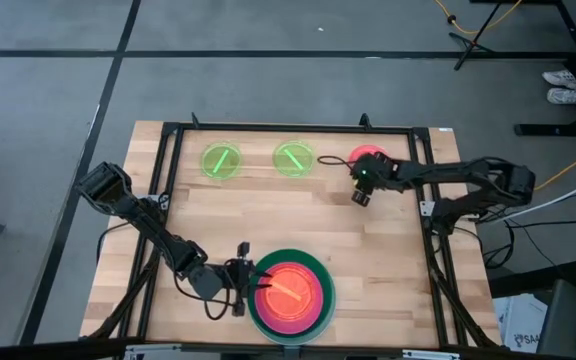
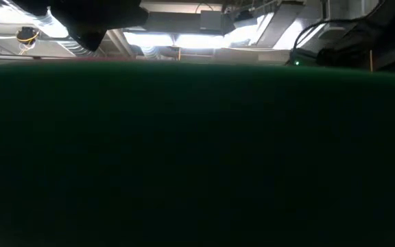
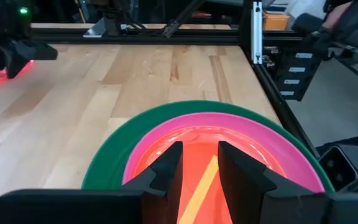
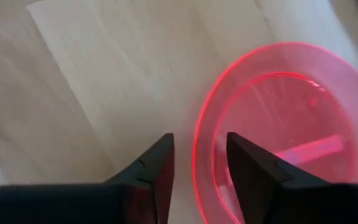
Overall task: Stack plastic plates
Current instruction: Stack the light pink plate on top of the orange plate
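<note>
While the dark-green plate (image 1: 290, 262) is sitting at the near edge of the wooden table (image 1: 268, 215), it is carrying a magenta plate (image 3: 272, 143) and an orange plate (image 1: 289, 292) nested inside. The left gripper (image 1: 243, 284) is hovering at that stack's rim, fingers (image 3: 166, 171) parted a little and holding nothing. Two lime-green plates (image 1: 221, 161) are lying side by side along the far edge. Beside them, the right gripper (image 1: 359, 196) is hanging over the pink-red plate (image 4: 278, 124), jaws slightly apart and empty.
</note>
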`<state>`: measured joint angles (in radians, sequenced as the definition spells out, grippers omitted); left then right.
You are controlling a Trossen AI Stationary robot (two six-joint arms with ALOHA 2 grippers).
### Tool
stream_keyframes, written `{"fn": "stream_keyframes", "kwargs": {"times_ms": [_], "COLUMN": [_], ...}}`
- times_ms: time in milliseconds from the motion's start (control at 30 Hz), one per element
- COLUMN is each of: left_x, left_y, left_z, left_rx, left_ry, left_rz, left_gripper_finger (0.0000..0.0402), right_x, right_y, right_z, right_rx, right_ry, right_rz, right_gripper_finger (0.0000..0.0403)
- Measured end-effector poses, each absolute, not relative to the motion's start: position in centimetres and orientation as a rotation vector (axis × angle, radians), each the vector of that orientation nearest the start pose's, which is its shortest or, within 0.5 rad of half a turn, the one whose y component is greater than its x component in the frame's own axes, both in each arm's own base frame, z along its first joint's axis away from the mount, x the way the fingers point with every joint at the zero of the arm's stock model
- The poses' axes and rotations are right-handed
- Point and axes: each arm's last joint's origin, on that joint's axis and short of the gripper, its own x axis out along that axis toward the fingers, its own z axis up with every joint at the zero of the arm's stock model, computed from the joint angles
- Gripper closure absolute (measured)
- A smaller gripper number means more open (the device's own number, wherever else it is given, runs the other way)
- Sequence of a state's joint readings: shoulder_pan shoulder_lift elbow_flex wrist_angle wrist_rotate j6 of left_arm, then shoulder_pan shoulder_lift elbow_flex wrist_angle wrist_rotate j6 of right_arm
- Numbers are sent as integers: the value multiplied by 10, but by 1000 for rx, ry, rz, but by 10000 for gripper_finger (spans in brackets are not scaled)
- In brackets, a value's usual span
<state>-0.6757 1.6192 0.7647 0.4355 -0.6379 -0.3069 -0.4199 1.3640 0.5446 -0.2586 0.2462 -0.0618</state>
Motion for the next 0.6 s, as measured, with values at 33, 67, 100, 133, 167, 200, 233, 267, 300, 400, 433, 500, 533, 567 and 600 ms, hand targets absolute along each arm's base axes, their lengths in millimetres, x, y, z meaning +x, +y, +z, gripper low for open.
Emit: {"fn": "stream_keyframes", "kwargs": {"times_ms": [33,67,100,133,167,200,233,267,300,400,433,500,533,567,600], "left_x": [262,262,262,262,262,262,262,262,262,262,262,262,262,262,262], "left_y": [-188,-188,-188,-188,-188,-188,-188,-188,-188,-188,-188,-188,-188,-188,-188], "left_z": [185,185,185,185,185,185,185,185,185,185,185,185,185,185,185], "left_rx": [-49,-48,-48,-48,-48,-48,-48,-47,-45,-46,-45,-45,-45,-45,-45], "left_ry": [334,334,334,334,334,334,334,334,334,334,334,334,333,333,334], "left_rz": [11,11,9,9,9,9,10,10,11,11,11,12,12,12,12], "left_gripper_finger": [308,308,308,308,308,308,308,308,308,308,308,308,308,308,308], "right_x": [201,201,201,202,202,202,202,202,202,202,202,202,202,202,202], "right_y": [-100,-102,-104,-106,-107,-109,-111,-112,-114,-116,-116,-116,-116,-116,-116], "right_z": [138,136,135,134,133,131,130,128,126,123,123,123,123,123,123], "right_rx": [51,48,48,50,50,49,43,38,34,27,23,18,18,17,9], "right_ry": [1106,1106,1105,1104,1101,1104,1113,1120,1125,1139,1141,1144,1144,1146,1149], "right_rz": [-558,-556,-561,-566,-569,-570,-570,-572,-581,-589,-585,-580,-577,-576,-574], "right_gripper_finger": [268,270,273,275,278,280,283,286,289,306,315,338,352,367,382]}}
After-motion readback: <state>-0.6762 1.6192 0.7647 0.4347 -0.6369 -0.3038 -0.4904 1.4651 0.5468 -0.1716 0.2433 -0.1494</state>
